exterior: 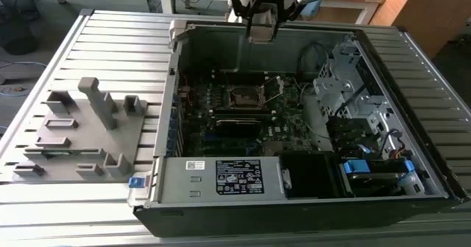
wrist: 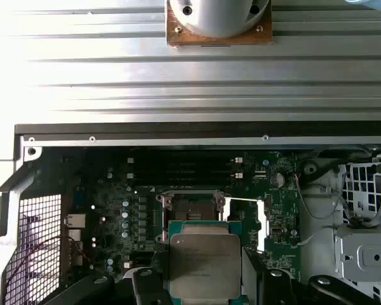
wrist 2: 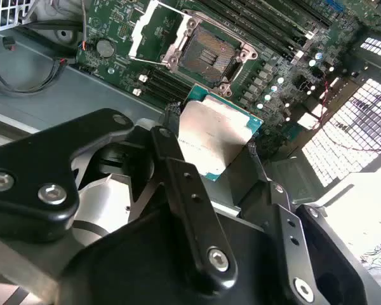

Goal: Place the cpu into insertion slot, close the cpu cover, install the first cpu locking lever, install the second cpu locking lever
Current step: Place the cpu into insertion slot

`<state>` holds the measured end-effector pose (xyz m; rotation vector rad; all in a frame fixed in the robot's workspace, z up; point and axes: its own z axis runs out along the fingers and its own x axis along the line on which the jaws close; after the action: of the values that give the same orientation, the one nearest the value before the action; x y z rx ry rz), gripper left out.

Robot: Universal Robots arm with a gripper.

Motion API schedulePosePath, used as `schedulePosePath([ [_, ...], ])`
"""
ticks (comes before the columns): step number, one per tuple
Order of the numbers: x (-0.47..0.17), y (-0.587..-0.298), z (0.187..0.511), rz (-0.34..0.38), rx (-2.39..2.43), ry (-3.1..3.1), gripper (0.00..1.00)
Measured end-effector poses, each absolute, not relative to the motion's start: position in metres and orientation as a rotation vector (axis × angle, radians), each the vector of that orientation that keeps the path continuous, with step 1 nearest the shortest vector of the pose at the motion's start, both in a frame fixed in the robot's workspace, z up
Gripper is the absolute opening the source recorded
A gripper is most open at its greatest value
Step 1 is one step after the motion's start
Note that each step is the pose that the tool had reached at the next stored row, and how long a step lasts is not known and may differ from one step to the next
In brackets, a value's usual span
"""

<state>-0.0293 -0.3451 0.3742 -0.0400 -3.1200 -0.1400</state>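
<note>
My gripper (exterior: 263,31) hangs above the back wall of the open computer case (exterior: 171,92). It is shut on the cpu (wrist 2: 219,136), a flat square chip with a dull metal top and green edge, gripped by two opposite sides between the black fingers (wrist 2: 178,171). The cpu (wrist: 201,264) hovers well above the motherboard, just short of the insertion slot (wrist: 190,211). That slot (wrist 2: 206,56) lies bare, with its dark pin field showing (exterior: 246,97). The cpu cover (wrist 2: 149,28) stands swung open beside the slot (wrist: 246,219).
A grey fixture plate (exterior: 81,131) with upright blocks lies on the slatted table at the exterior view's left. Inside the case are a labelled power supply box (exterior: 220,178), a drive cage (exterior: 346,92) with cables, and black memory slots (wrist: 181,168) beyond the socket.
</note>
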Motion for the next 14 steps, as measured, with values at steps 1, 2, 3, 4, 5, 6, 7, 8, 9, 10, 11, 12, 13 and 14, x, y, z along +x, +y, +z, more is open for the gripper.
schedulePosePath([
  [1,-0.0293,-0.3451,0.3743,-0.140,-0.040,-3.120,0.54],
  [2,-0.0294,-0.3451,0.3742,-0.140,-0.040,-3.120,0.54],
  [3,-0.0294,-0.3451,0.3742,-0.140,-0.040,-3.120,0.54],
  [4,-0.0294,-0.3451,0.3742,-0.140,-0.040,-3.120,0.54],
  [5,-0.0294,-0.3451,0.3742,-0.140,-0.040,-3.120,0.54],
  [6,-0.0294,-0.3451,0.3742,-0.140,-0.040,-3.120,0.54],
  [7,-0.0294,-0.3451,0.3739,-0.140,-0.040,-3.120,0.54],
  [8,-0.0293,-0.3451,0.3734,-0.140,-0.040,-3.120,0.54],
  [9,-0.0294,-0.3451,0.3727,-0.140,-0.040,-3.120,0.54],
  [10,-0.0294,-0.3451,0.3719,-0.140,-0.040,-3.120,0.54],
  [11,-0.0294,-0.3451,0.3713,-0.140,-0.040,-3.120,0.54],
  [12,-0.0293,-0.3451,0.3710,-0.140,-0.040,-3.120,0.54],
  [13,-0.0294,-0.3451,0.3710,-0.140,-0.040,-3.120,0.54],
  [14,-0.0293,-0.3451,0.3710,-0.140,-0.040,-3.120,0.54],
])
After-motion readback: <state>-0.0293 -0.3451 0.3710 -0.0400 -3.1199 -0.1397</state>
